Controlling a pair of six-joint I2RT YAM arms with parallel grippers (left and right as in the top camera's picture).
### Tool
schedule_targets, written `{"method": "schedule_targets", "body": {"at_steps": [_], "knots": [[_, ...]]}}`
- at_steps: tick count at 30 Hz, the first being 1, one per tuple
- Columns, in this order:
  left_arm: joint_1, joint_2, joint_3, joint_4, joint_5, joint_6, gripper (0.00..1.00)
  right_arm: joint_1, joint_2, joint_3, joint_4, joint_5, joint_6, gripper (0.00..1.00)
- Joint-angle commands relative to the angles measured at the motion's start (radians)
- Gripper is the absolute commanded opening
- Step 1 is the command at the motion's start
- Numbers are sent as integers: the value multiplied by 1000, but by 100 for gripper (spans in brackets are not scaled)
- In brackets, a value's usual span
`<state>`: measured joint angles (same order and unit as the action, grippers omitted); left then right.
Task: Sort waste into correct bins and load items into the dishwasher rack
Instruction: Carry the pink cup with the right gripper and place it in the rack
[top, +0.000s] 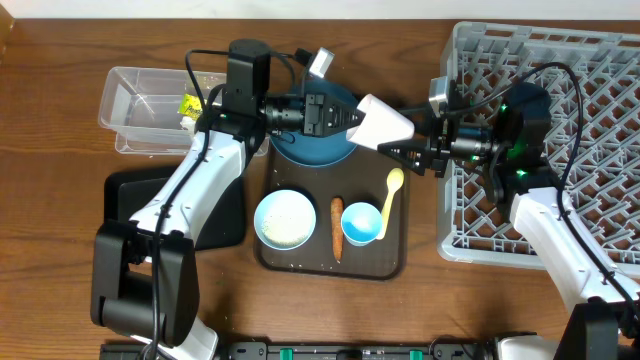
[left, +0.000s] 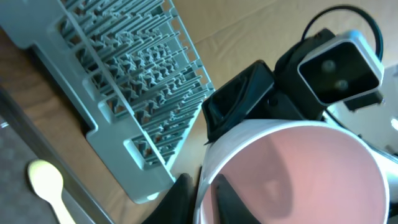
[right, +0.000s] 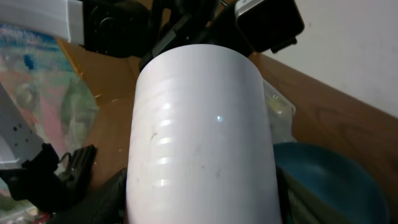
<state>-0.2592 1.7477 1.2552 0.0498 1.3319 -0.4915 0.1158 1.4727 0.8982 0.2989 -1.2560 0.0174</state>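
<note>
One cup (top: 385, 122) between left pincer (top: 355, 118) and right pincer (top: 403, 140), grips unclear; interior left-wrist only.

No readable text is showing in any view.
Dark print is showing on the small yellow wrapper (top: 189, 104) lying in the clear tub (top: 128, 92), but it is coming out too small and blurred to read.

a brown wooden table (top: 60, 40) takes up nearly everything you can see from above, its grain running left to right in darker and warmer streaks. the light is even and falls from overhead, leaving soft, short shadows and a dull sheen on the wood. past the table's edge stands a plain pale wall (right: 354, 43), smoothly lit.
</note>
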Motion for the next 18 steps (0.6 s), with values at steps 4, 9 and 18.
{"method": "schedule_targets", "body": {"at_steps": [4, 9, 18], "knots": [[1, 6, 5, -132, -256, 108, 41, 8, 2, 16, -103, 92, 42, 49], [3, 0, 5, -367, -679, 217, 43, 7, 2, 16, -251, 386, 42, 46], [52, -162, 5, -626, -1036, 317, 43, -58, -114, 102, -555, 826, 42, 16]]}}
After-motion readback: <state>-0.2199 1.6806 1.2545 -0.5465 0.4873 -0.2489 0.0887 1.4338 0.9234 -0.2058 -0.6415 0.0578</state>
